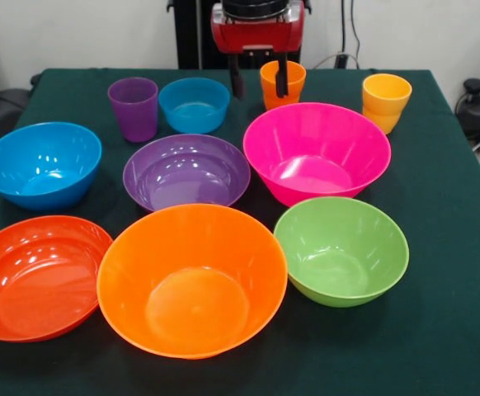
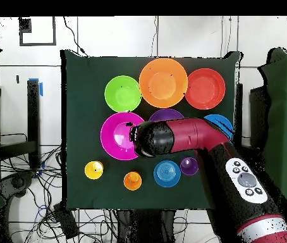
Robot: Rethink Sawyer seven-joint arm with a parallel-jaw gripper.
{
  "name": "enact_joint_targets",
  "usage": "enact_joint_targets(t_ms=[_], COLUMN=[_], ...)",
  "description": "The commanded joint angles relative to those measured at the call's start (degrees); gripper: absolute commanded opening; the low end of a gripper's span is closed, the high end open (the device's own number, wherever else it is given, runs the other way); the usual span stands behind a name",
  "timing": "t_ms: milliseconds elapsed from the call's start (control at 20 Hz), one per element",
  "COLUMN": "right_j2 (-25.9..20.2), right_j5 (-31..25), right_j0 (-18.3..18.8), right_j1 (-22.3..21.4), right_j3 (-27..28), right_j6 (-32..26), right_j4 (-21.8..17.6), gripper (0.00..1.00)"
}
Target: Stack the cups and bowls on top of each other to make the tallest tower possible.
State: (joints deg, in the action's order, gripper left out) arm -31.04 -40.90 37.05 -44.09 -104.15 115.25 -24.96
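My gripper (image 1: 258, 81) hangs open and empty above the middle of the table. One of its fingers (image 1: 281, 78) shows in front of the orange cup (image 1: 282, 89), the other beside the small blue bowl (image 1: 194, 105). The purple cup (image 1: 134, 107) and yellow cup (image 1: 386, 101) stand in the same far row. The large pink bowl (image 1: 317, 153) is empty. The purple bowl (image 1: 186, 172), blue bowl (image 1: 41, 163), shallow red-orange bowl (image 1: 38, 276), large orange bowl (image 1: 192, 279) and green bowl (image 1: 341, 250) each stand alone, upright. Nothing is stacked.
The dark green cloth (image 1: 454, 247) covers the table. In the overhead view my arm (image 2: 177, 136) reaches over the pink bowl (image 2: 116, 136) and hides part of the purple bowl (image 2: 165, 114) and blue bowl (image 2: 223, 120). Cables lie on the floor around the table.
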Motion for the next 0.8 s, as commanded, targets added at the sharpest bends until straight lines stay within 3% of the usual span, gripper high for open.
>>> enact_joint_targets(t_ms=[50,350,800], right_j2=[-3.48,-1.56,0.19], right_j5=[-8.37,-6.99,-7.51], right_j0=[-1.99,-5.47,-9.21], right_j1=[0.28,7.60,14.94], right_j3=[5.85,13.92,24.03], right_j6=[-9.65,-7.80,-8.12], right_j4=[0.40,-4.84,-7.59], gripper=[1.00,1.00,1.00])
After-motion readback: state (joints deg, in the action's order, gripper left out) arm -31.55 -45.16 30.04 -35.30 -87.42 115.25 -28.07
